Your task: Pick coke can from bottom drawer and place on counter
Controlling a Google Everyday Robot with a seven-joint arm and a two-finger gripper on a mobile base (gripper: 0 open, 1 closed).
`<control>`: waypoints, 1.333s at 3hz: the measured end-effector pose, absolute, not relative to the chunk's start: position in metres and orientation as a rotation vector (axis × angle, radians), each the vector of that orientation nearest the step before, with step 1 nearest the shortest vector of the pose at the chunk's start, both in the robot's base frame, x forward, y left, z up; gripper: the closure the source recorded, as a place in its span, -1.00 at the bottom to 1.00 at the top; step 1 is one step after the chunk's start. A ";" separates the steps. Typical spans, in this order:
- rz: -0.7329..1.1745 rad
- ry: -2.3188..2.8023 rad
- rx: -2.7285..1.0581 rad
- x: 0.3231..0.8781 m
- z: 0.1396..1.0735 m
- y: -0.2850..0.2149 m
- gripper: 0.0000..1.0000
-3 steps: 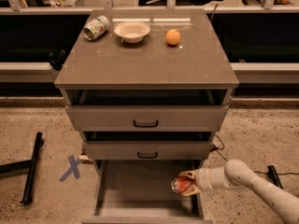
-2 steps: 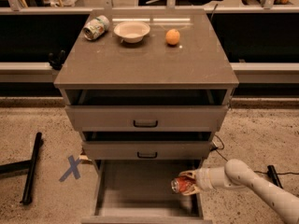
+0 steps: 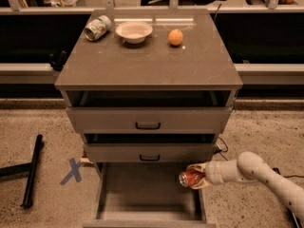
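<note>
The coke can (image 3: 190,177), red with a silver end, lies on its side in my gripper (image 3: 195,177) at the right side of the open bottom drawer (image 3: 142,194). The gripper is shut on the can, with one finger above it and one below. My white arm (image 3: 256,172) reaches in from the lower right. The can is at about the height of the drawer's right wall; whether it touches the floor of the drawer I cannot tell. The counter (image 3: 148,56) is the grey-brown top of the cabinet, above the two upper drawers.
On the counter's far edge lie a green-and-white can (image 3: 97,28) on its side, a white bowl (image 3: 134,31) and an orange (image 3: 175,37). The two upper drawers (image 3: 148,120) stand slightly open. A black bar (image 3: 32,170) and a blue X mark (image 3: 72,171) are on the floor at left.
</note>
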State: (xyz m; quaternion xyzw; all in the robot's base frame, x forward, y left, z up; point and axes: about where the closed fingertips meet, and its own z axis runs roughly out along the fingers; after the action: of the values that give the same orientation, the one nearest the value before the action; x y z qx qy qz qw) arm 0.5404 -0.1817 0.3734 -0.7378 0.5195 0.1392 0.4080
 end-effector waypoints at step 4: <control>-0.065 1.043 -2.041 0.568 0.564 -0.210 1.00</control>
State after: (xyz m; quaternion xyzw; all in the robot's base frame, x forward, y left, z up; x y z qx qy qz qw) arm 0.5679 -0.2096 0.5639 -0.8113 0.4144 -0.0259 0.4116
